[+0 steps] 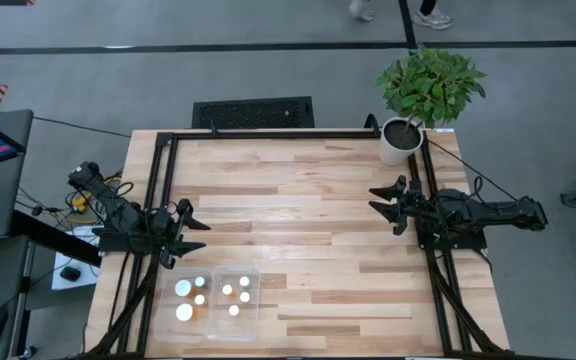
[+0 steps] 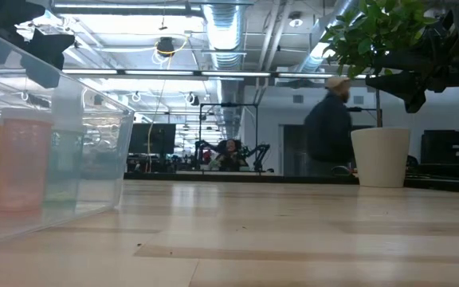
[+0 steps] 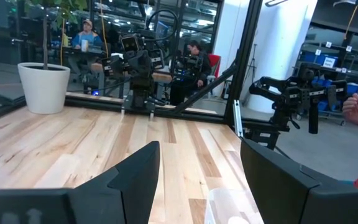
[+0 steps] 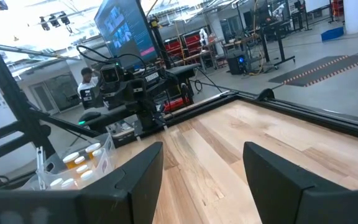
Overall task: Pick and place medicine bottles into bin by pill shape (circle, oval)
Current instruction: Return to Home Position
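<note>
The clear two-compartment bin (image 1: 258,310) sits near the table's near edge, left of centre. Several white-capped medicine bottles (image 1: 185,290) stand in its left compartment and several more (image 1: 234,292) in its right one; the bin also shows in the low view (image 2: 46,167) and the right wrist view (image 4: 73,165). My left gripper (image 1: 198,235) is open and empty at the table's left side, just beyond the bin's far end. My right gripper (image 1: 383,207) is open and empty at the table's right side.
A white pot with a green plant (image 1: 403,140) stands at the table's far right corner. A black frame (image 1: 268,135) runs along the far edge and both sides. A person (image 2: 329,127) walks behind the table. Bare wood (image 1: 308,220) lies between the arms.
</note>
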